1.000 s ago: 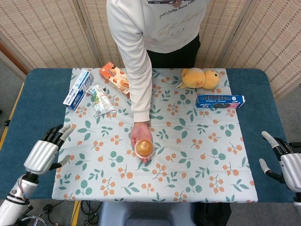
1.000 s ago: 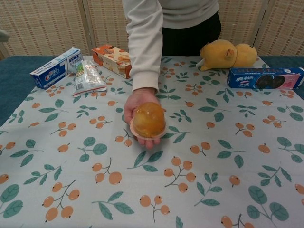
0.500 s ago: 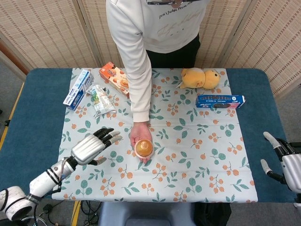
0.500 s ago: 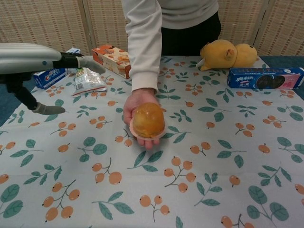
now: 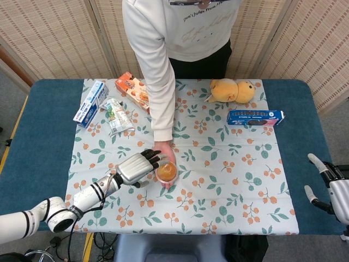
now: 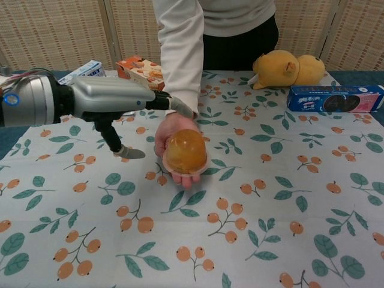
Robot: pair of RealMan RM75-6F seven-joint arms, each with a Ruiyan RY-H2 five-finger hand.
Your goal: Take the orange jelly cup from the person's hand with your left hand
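A person in a white sweatshirt is standing at the far side of a table, reaching 1 arm out over a floral tablecloth (image 5: 229,180) printed with orange fruit and green leaves. The person's hand (image 5: 163,158) is lying palm up near the middle of the cloth, and the orange jelly cup (image 5: 167,171) is sitting on that palm, a rounded translucent dome (image 6: 186,150) in the chest view. The robot's left hand (image 5: 136,166) is reaching in low over the cloth just beside the jelly cup, on the cup's left side, with its pale-tipped fingers (image 5: 154,159) spread apart and holding nothing; the fingertips are coming right up against the person's hand, though whether they are touching the cup itself cannot be told. In the chest view the same left hand (image 6: 114,96) is showing as a grey shell with 1 finger pointing toward the person's wrist and the thumb hanging down. The robot's right hand (image 5: 327,185) is waiting well away from the jelly cup, off the cloth at the table's right edge, fingers apart and empty. Beyond the jelly cup, along the far side, a blue and white box (image 5: 90,102), a clear snack bag (image 5: 118,115), an orange carton (image 5: 133,91), a yellow plush toy (image 5: 232,90) and a blue biscuit box (image 5: 255,117) are lying.
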